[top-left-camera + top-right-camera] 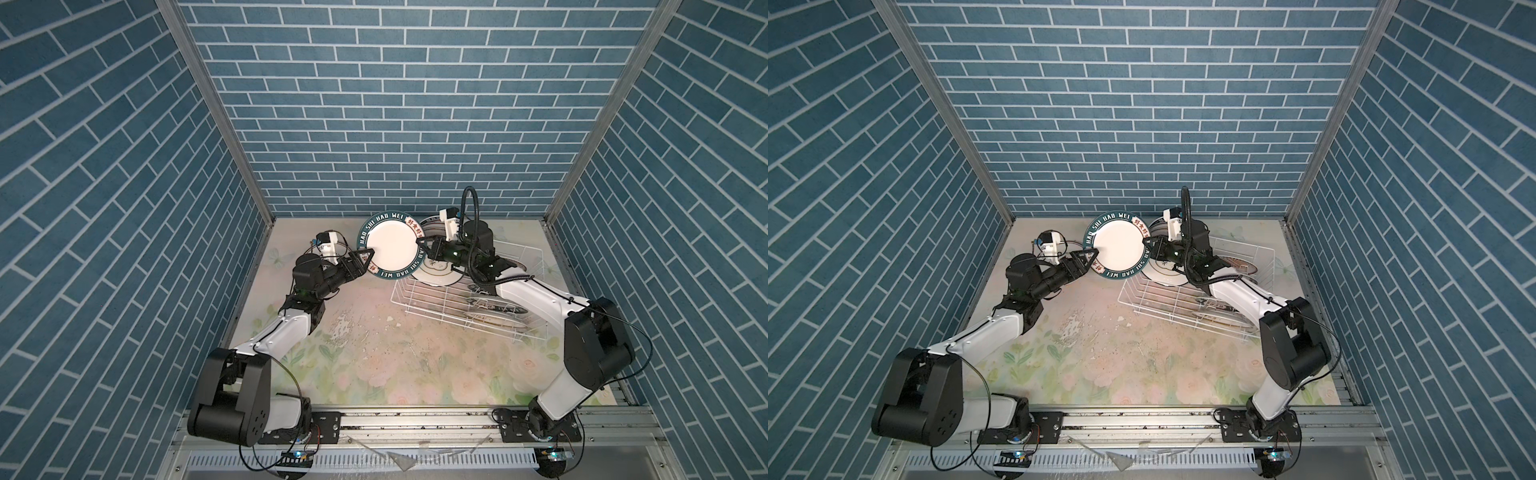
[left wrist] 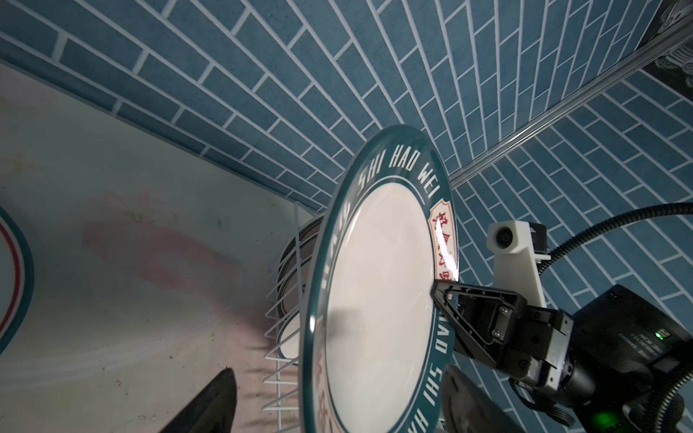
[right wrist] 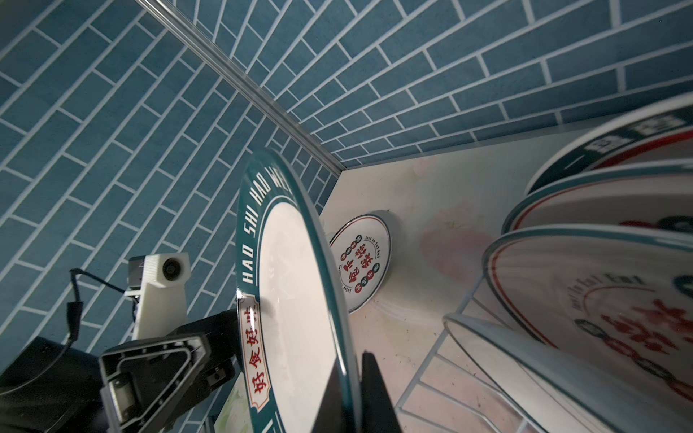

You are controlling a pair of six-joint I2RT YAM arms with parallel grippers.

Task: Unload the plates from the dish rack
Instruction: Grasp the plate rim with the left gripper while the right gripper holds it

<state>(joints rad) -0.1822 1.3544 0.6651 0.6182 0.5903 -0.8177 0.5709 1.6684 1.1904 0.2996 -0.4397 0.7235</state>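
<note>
A large white plate [image 1: 392, 245] [image 1: 1116, 245] with a dark green lettered rim hangs tilted in the air, just left of the dish rack [image 1: 419, 300] [image 1: 1142, 300]. My right gripper [image 1: 424, 246] [image 3: 354, 393] is shut on the plate's right rim. On the opposite rim my left gripper [image 1: 364, 255] [image 2: 337, 393] is open and straddles the edge, one finger on each side of the plate [image 2: 375, 300] with gaps showing. Several more plates [image 3: 600, 300] [image 1: 434, 275] stand upright in the white wire rack, partly hidden under my right arm.
A small plate [image 3: 362, 258] [image 2: 15, 277] with red characters lies flat on the floral table near the back left corner. Blue brick walls close the back and both sides. The rack [image 2: 285, 300] sits at the back right.
</note>
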